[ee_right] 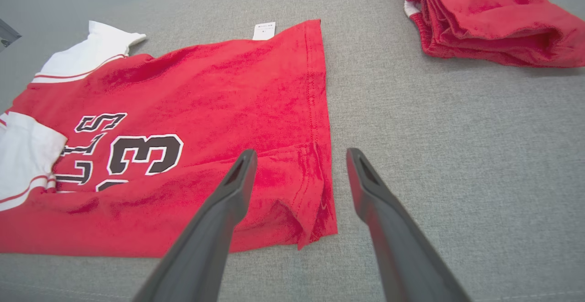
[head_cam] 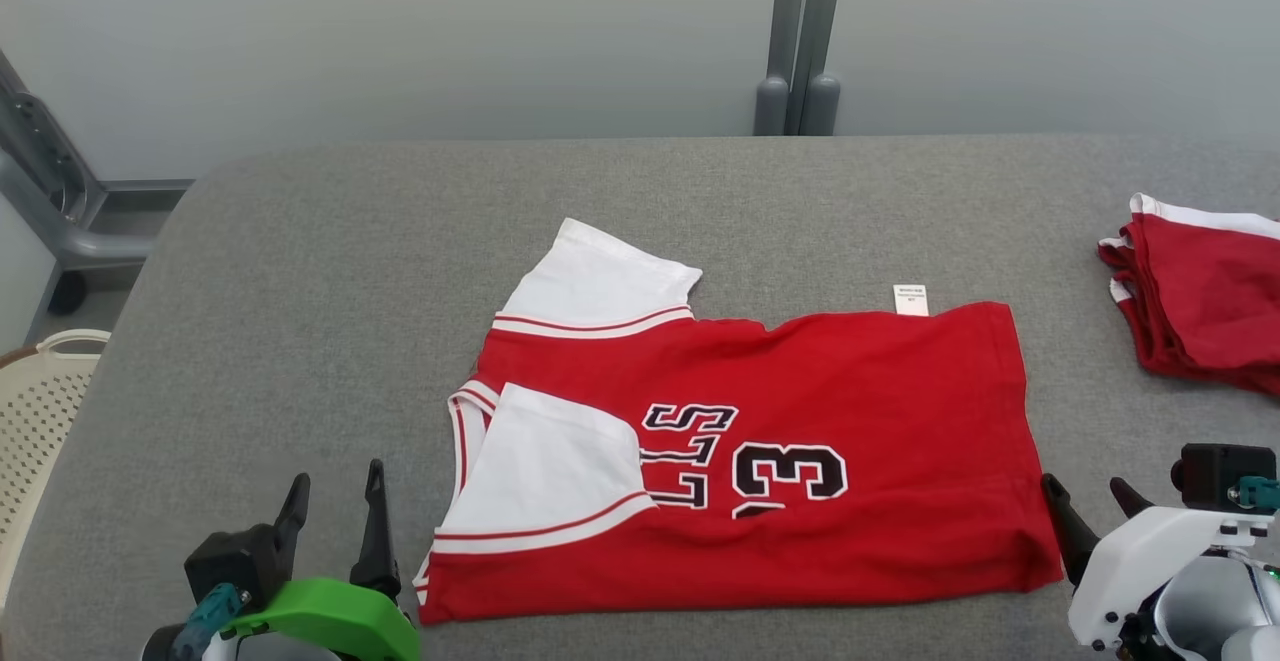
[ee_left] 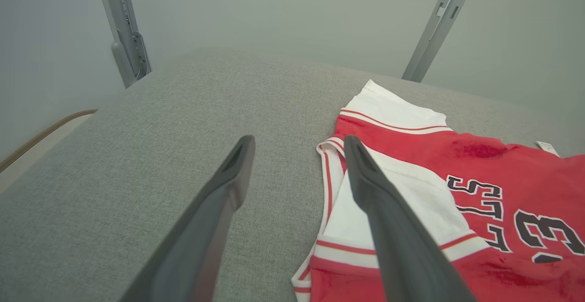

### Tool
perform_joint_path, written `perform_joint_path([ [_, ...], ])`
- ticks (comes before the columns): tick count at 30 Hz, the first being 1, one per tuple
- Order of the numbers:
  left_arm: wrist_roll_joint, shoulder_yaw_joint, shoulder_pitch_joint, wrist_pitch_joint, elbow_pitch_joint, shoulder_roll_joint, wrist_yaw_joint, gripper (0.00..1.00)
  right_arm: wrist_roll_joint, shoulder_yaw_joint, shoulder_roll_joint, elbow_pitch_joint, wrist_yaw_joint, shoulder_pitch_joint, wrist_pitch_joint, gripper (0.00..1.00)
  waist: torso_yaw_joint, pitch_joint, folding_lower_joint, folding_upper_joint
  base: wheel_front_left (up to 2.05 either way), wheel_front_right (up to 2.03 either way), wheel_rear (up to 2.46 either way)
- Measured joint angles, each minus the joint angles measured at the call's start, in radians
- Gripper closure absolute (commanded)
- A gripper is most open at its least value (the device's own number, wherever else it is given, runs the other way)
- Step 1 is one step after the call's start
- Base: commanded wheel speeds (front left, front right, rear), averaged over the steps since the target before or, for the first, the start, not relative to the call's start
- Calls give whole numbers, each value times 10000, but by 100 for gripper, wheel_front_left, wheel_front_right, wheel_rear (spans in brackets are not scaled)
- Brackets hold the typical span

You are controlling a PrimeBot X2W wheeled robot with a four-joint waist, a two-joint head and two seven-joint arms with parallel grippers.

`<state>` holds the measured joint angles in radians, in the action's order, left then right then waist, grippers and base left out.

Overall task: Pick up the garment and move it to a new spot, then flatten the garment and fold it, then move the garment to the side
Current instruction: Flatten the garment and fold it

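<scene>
Far left, a cream perforated basket (head_cam: 38, 411) sits just off the desk (head_cam: 300, 281), which is grey and fabric-covered.

Left gripper (head_cam: 337, 486) is at the lower left of the head view, green housing. Its fingers (ee_left: 226, 197) are spread wide with nothing between them. They stand just beside the collar end of the garment (head_cam: 800, 441), with a strip of bare desk between in the head view. In the left wrist view (ee_left: 298, 146) one finger lies across the sight of the white sleeve; contact there I cannot tell.

The garment is a red jersey lying flat at mid-desk, sideways: collar to the left, hem to the right. The near long edge is doubled over. The near sleeve (head_cam: 545, 471), white with red trim, lies folded in over the red body. The far sleeve (head_cam: 600, 286) sticks out toward the far edge. Black, white-outlined letters and a "3" face up, partly cut by the fold. A small white label (head_cam: 910, 299) pokes out at the far hem corner.

Right gripper (head_cam: 1085, 491) has a white housing and sits at the garment's near hem corner. Its fingers (ee_right: 231, 201) are also wide apart and hold nothing. In the right wrist view (ee_right: 301, 156) one finger is over the red body and the other over bare desk. Touching or not, cannot tell.

Far right, a folded pile (head_cam: 1200, 301) of red cloth with white trim lies well apart from the garment.
</scene>
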<state>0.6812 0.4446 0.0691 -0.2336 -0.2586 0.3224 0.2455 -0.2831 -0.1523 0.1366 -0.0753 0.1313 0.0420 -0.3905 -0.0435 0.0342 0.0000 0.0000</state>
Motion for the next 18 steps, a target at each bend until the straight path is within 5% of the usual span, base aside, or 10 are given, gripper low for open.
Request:
perform_joint_path([
  [12,-545,-1103,-172,-272,612,-545,370,0,-92,128,-825,-176,-4,-69,2406,0,41,572,0,0,0,0,0],
  [18,-1043,-1948,-532,-284,1252,-1009,-291,0,-1093,650,-855,-619,-6,-167,3708,0,141,719,0,0,0,0,0],
])
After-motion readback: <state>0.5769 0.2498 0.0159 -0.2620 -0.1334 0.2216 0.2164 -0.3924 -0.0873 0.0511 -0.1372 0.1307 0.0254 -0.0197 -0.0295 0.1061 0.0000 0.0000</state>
